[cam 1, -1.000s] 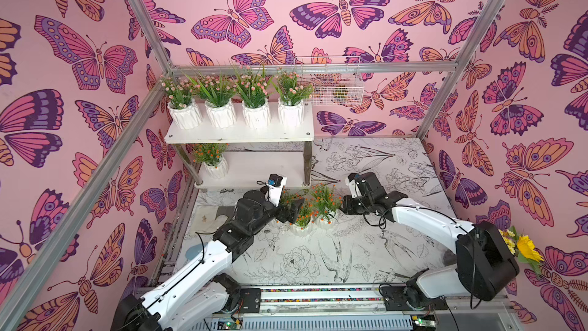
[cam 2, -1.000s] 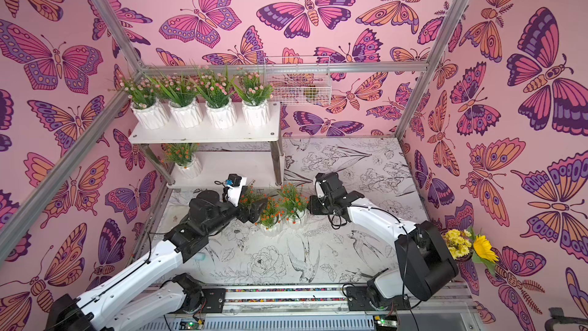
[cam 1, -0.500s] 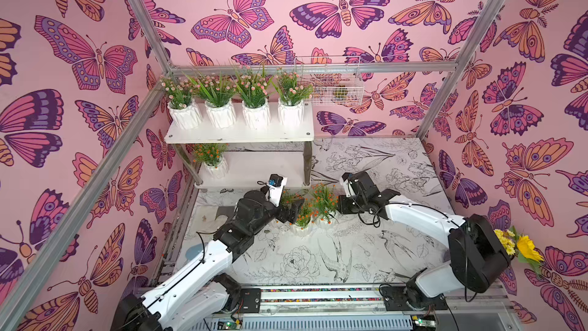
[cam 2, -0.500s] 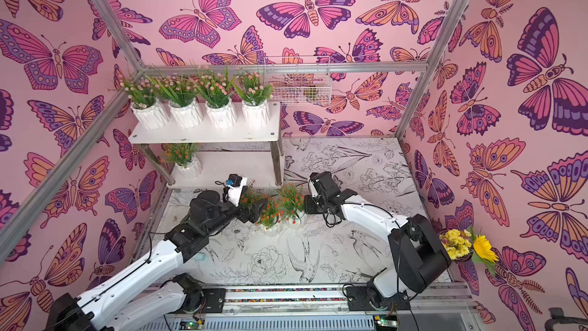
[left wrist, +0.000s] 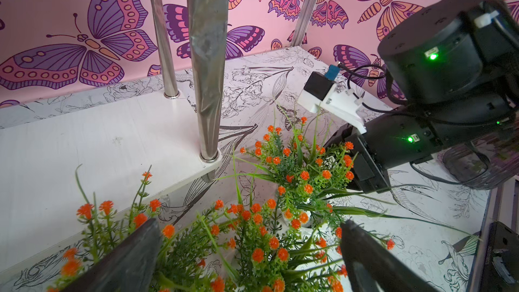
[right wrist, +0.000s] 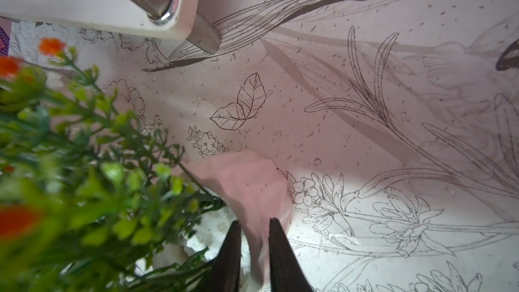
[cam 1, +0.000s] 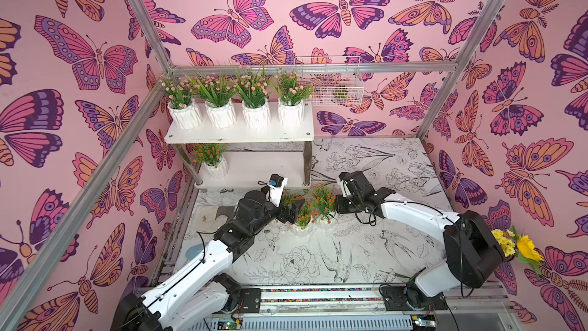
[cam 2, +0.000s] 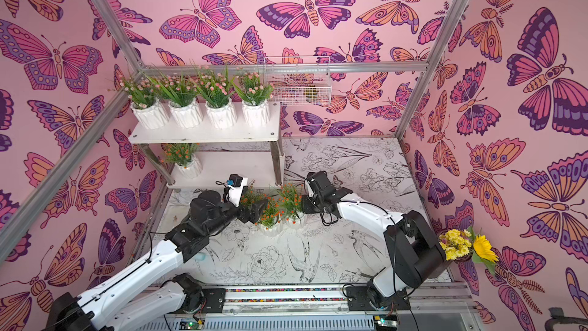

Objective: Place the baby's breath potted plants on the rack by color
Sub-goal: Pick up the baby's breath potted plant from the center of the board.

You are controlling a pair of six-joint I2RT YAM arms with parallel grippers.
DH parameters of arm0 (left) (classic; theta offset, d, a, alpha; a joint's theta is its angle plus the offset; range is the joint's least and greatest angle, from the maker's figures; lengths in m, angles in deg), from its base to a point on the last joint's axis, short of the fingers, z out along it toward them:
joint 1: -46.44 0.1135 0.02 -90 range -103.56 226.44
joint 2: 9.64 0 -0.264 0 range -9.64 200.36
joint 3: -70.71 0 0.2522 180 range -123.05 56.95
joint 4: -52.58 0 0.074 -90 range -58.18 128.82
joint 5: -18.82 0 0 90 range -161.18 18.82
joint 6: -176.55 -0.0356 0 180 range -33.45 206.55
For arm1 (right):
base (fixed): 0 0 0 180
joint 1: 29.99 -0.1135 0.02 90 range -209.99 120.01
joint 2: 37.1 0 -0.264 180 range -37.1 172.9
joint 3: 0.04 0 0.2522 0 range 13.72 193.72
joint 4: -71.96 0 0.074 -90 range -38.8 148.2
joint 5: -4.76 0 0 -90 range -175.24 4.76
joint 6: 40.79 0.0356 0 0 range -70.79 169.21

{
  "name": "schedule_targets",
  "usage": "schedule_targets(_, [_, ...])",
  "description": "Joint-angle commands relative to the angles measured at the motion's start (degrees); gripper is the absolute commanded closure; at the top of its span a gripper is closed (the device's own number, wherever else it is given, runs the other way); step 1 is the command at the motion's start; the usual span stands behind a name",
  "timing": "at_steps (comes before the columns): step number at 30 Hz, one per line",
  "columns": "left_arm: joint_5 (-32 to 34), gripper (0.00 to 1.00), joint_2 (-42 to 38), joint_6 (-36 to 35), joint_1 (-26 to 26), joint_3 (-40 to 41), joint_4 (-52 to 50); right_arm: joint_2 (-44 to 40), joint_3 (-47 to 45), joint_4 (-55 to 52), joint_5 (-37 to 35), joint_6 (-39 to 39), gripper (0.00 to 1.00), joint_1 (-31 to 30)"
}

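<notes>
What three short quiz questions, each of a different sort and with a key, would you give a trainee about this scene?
1. How many pink-flowered potted plants stand on the top tier of the rack?
2. True or false: the left gripper is shut.
3. What lies between the fingers of the right gripper? A, the wall of an orange-flowered plant's white pot; B, a leg of the rack; C, nothing.
Key: 1, four; 2, false, it is wide open; 3, A.
</notes>
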Motion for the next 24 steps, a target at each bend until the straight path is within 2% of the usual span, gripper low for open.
schedule_targets(1, [1.43,0.0,-0.45,-1.47,-0.21,0.47,0.71,1.09,1.58,-2.4,-1.94,-0.96,0.81,-0.49])
schedule_targets(8, [3.52,0.0,0.2,-0.68,-0.24,0.03,0.3,3.06,2.2,-2.96,-2.41,-1.21,0.82,-0.83])
schedule_targets(16, [-0.28,0.0,3.6,-0.37,-0.26,-2.91,-2.1,3.35,2.56,-3.86,-3.42,-1.63,0.88,-0.96])
schedule_targets(24, [-3.44,0.0,3.87,-0.58,-0.59,-3.86,-3.38,1.89,3.24,-6.74,-5.78,-2.56,0.97,-0.81])
